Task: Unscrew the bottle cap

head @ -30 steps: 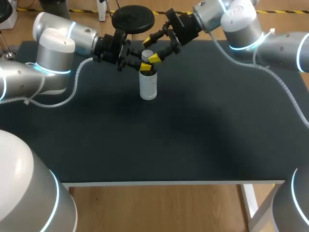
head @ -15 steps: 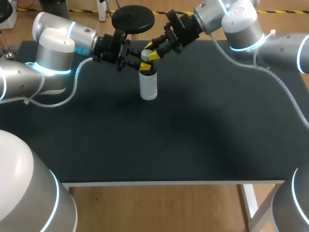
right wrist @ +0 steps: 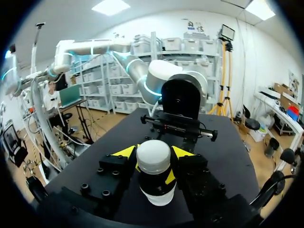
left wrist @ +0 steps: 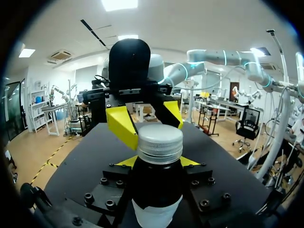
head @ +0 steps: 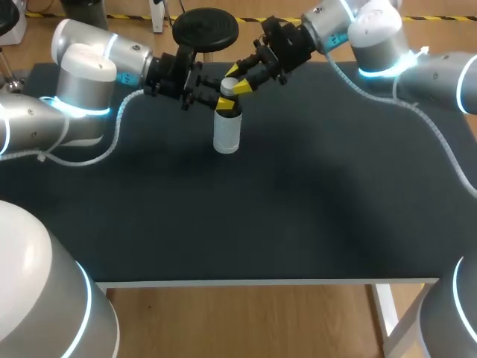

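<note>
A bottle point(head: 226, 136) with a white label stands on the black table point(head: 298, 216) at the back middle. Its silver ribbed cap point(left wrist: 160, 142) is on. My left gripper point(head: 223, 104) comes in level from the left and is shut on the bottle's dark shoulder just below the cap point(head: 229, 85). My right gripper point(head: 233, 83) reaches down from the back right, shut on the cap point(right wrist: 153, 156), one yellow fingertip point(right wrist: 124, 152) on each side. In the left wrist view the right gripper point(left wrist: 148, 124) sits right behind the cap, above my own gripper point(left wrist: 158, 162).
White cables hang from both arms; the left one point(head: 112, 142) droops onto the table at the far left, the right one point(head: 440, 142) crosses the table's far right. The dark tabletop stretches forward to its front edge point(head: 268, 282).
The right gripper's fingers stood wide around the cap a second ago and have closed onto it. The bottle's top has since leaned slightly to the right. The left gripper has kept its hold.
</note>
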Controlling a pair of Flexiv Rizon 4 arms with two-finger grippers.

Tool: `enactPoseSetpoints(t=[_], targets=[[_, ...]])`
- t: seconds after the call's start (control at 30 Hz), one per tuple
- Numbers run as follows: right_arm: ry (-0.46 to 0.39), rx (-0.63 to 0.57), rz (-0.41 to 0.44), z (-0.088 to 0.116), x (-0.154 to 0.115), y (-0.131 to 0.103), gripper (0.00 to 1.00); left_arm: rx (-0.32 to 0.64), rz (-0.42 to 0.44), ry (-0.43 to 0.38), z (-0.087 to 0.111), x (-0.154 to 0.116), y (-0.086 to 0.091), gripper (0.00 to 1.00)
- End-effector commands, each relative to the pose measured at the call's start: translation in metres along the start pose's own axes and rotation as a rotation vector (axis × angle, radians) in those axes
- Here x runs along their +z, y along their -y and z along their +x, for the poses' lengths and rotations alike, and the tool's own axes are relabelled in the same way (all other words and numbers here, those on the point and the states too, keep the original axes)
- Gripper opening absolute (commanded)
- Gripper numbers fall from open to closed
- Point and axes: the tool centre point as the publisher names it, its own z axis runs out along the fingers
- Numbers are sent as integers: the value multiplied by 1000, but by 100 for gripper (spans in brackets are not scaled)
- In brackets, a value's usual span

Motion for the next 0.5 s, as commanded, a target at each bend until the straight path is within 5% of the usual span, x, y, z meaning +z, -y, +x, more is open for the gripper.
enactPoseSetpoints(t=[0.03,0.5], targets=[[-221,-36,-6,-14,5,4,0,0,0,2,-5,-3,-2,0],[-573,-189,91,-17,-4,-3,0,0,0,2,-5,-3,-2,0]])
